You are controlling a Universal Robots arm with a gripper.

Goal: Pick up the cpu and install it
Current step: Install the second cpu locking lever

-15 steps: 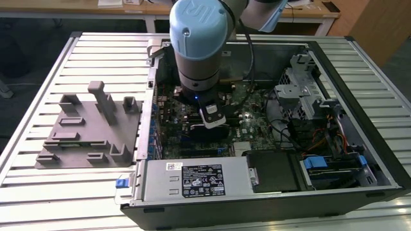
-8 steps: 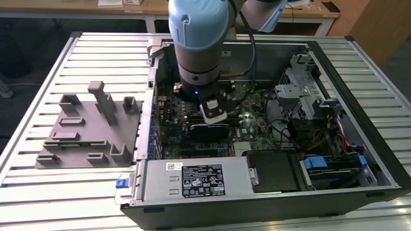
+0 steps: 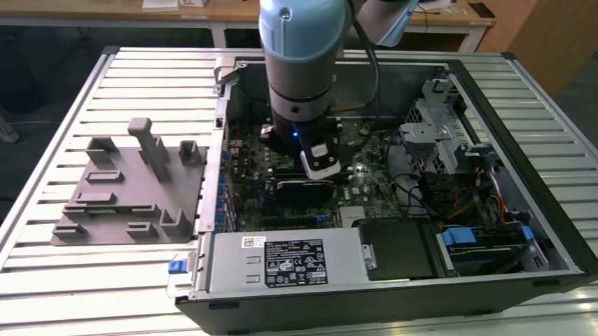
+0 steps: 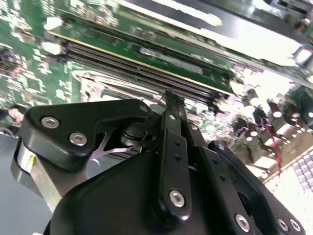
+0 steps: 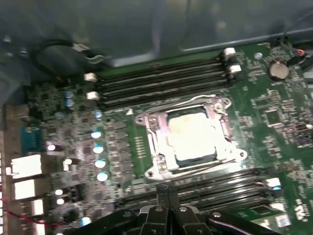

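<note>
Inside the open black computer case [image 3: 523,210]: silvery-white square cpu [image 5: 191,131] seated in its metal-framed socket [image 5: 151,128]; my jaws [image 5: 168,193] pressed together, holding nothing.

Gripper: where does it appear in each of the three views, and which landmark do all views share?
Exterior view: the gripper hangs from the arm inside the open case, over the motherboard.
Second wrist view: the gripper, fingers together, points at the memory slots.
First wrist view: the gripper sits just short of the socket holding the cpu.
Shared landmark: the green motherboard.
</note>
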